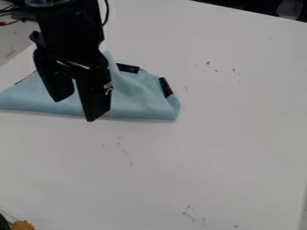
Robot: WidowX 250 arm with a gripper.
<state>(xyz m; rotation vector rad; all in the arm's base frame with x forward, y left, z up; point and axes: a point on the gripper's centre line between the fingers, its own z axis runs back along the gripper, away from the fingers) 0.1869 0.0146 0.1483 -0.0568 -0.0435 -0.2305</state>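
I see my claw (75, 109) hanging with its fingers apart over the blue cloth (141, 99), black patches along its edge, on the white desk (221, 157).

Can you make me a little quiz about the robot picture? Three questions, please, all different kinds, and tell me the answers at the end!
1. Pick one: what colour is the cloth on the table?
A) red
B) light blue
C) orange

2. True or false: the black gripper is open.

3. Fill in the missing word: the small dark patches along the cloth's edge are coloured ____.

Key: 1 B; 2 true; 3 black
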